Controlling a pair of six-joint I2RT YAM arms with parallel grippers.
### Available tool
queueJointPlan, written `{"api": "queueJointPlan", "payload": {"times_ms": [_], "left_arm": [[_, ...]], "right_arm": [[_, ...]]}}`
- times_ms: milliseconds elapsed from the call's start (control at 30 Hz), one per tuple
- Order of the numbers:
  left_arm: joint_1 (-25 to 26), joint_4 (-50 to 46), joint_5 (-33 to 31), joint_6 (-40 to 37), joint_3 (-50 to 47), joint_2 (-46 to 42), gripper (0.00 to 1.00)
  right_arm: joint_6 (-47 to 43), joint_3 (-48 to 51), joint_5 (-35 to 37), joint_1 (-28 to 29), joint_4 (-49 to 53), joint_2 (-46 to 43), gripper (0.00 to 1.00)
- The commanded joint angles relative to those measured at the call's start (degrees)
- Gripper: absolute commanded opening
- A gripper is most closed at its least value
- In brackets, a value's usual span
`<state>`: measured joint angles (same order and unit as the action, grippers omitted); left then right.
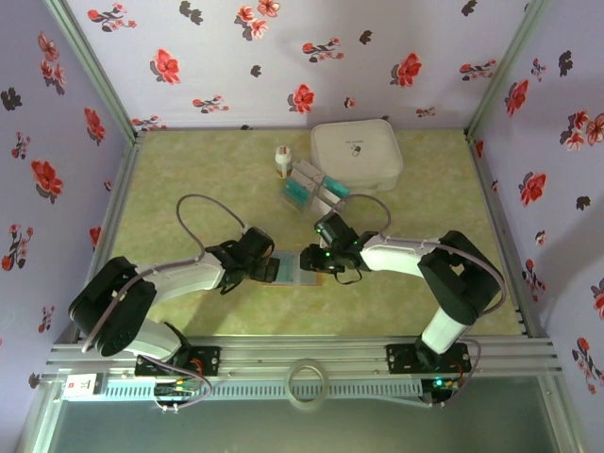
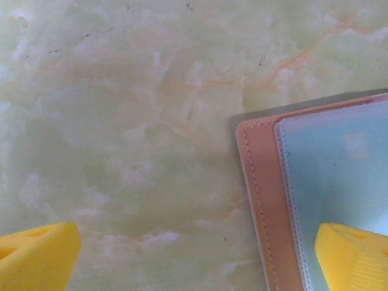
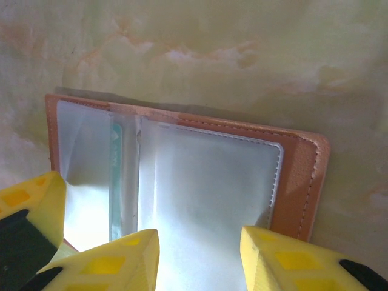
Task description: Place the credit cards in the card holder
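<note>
The left end effector [image 2: 197,242] is spread wide and holds nothing. One yellow fingertip [image 2: 36,257] sits over bare surface [image 1: 189,179], and the other is over the clear sleeve of the card holder [image 3: 303,176], just inside its stitched leather edge. The right end effector [image 3: 200,245] comes in from the opposite side with its fingers partway apart over the holder's larger clear pocket. They pinch nothing.

The card holder lies open and flat near the middle of the surface, closer to the near edge than the far one, with both end effectors meeting over it. The thin edge of a teal card [image 3: 116,176] shows in the narrow sleeve by the fold. The holder's rounded corners and outer edges are free of other things.

The remaining credit cards [image 1: 311,187] are stacked toward the far edge, beside a small white bottle [image 1: 281,159] and touching a white zip case [image 1: 357,151]. Bare surface runs along the left and right edges.
</note>
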<state>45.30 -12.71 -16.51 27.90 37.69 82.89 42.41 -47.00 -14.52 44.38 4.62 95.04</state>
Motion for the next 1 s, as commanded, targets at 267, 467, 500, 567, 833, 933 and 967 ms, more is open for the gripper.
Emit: {"api": "queueJointPlan", "payload": {"times_ms": [267,467,500,567,833,933,967], "left_arm": [[-0.44,-3.01,-1.20,0.21,4.88,-6.00,1.00],[-3.14,-3.22,0.13,1.65,5.65,-9.06,1.00],[-3.70,-3.20,0.69,2.07,5.58,-9.57,1.00],[-5.38,-3.01,1.95,3.10,5.17,-10.68,1.00],[-12.66,-1.24,8.42,5.59,2.41,-12.97,1.00],[-14.07,-1.07,9.65,5.50,1.91,-13.33,1.00],[-14.41,-1.09,9.89,5.49,1.75,-13.35,1.00]], "right_arm": [[-5.49,-7.82,1.64,-1.84,10.00,-3.31,0.41],[-12.61,-18.48,5.52,-4.62,20.41,-4.76,0.42],[-13.84,-20.20,6.56,-5.09,22.10,-4.28,0.42],[-16.59,-24.35,8.43,-5.87,25.17,-2.70,0.42],[-25.91,-42.96,14.31,-6.32,35.64,9.84,0.41],[-27.90,-49.30,15.40,-6.32,38.26,14.35,0.42],[-28.34,-51.35,15.27,-6.32,39.11,15.84,0.41]]}}
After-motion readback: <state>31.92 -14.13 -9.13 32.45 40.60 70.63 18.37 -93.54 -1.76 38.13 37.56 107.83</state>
